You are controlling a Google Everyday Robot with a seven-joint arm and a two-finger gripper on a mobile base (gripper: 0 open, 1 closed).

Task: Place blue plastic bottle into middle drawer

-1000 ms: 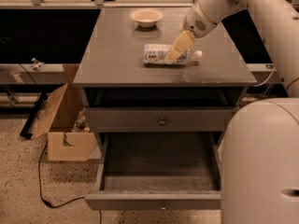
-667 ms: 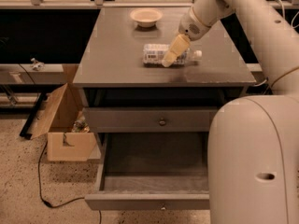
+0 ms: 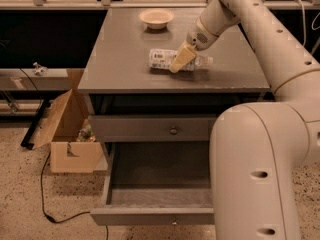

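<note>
Fingers point(image 3: 181, 59) show as a single tan wedge slanting down over the near side of the blue plastic bottle point(image 3: 160, 59); whether a second one sits behind the bottle, and whether they are spread or pressed in on it, I cannot tell. The gripper point(image 3: 175, 67) is down at the bottle's middle, its tip level with the tabletop point(image 3: 120, 59) along the bottle's near edge.

The bottle lies on its side near the middle of the tabletop; its long axis runs from 9 o'clock to 3 o'clock, the printed label towards 9 and the pale cap point(image 3: 208, 60) towards 3; the wedge crosses that axis roughly square, label showing on one side of it and clear plastic on the other. A hold taken here would probably sit near the balance point.

The arm point(image 3: 280, 54) rises from the bulky link at 5 o'clock, climbs the right edge, bends over at the top and reaches down from 1 o'clock towards 7 o'clock, the wrist tilted steeply.

The middle drawer point(image 3: 150, 216) stands pulled out at 6 o'clock, below the tabletop's front edge; the upper drawer point(image 3: 150, 128) above it is shut. The bottle would have to travel towards 6 o'clock and down past that edge. A cream bowl point(image 3: 156, 18) sits at 12 o'clock, well apart; a cardboard box point(image 3: 70, 144) stands on the floor at 8 o'clock.
</note>
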